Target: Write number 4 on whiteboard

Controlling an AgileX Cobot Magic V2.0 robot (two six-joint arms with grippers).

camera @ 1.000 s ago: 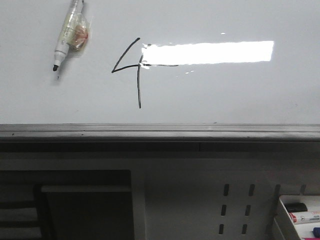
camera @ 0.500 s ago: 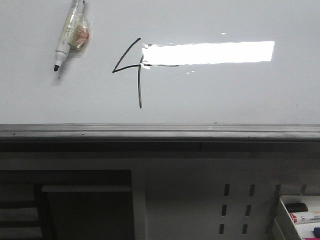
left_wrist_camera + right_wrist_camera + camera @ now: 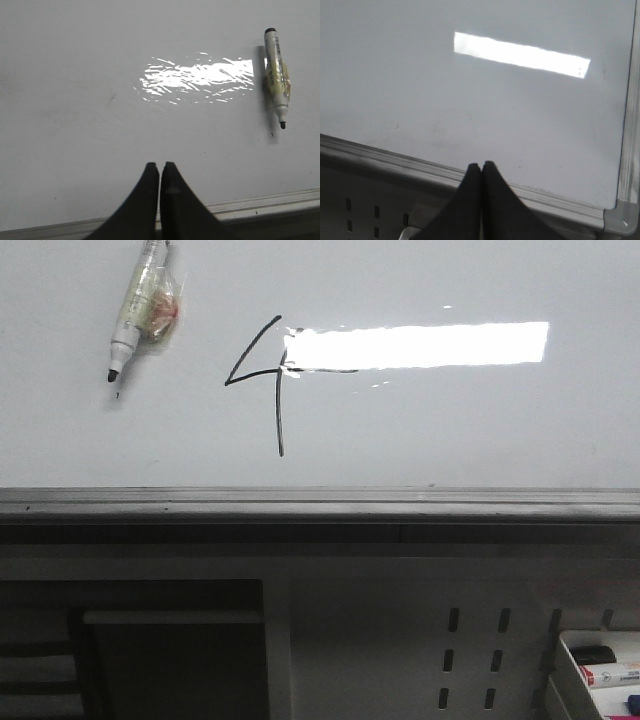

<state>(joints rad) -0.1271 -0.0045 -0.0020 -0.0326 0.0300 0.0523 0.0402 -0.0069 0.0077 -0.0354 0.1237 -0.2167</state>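
We read one sign only: a hand-drawn black 4 (image 3: 262,380) on the whiteboard (image 3: 450,430). The marker (image 3: 137,302) carries print too small for us to read.

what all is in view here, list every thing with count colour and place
whiteboard: one, glossy white with a bright rectangular glare, fills the upper front view; grey tray edge along its bottom
number 4: one, thin black lines, drawn left of centre, crossbar running into the glare
marker: one, white body, black tip, uncapped, lying on the board upper left, clear wrap around its middle
speck: one, black, just below the marker tip
perforated panel: one, grey, below the tray edge
bin of markers: one, white, lower right corner
left gripper: black, shut, holding nothing
right gripper: black, shut, holding nothing
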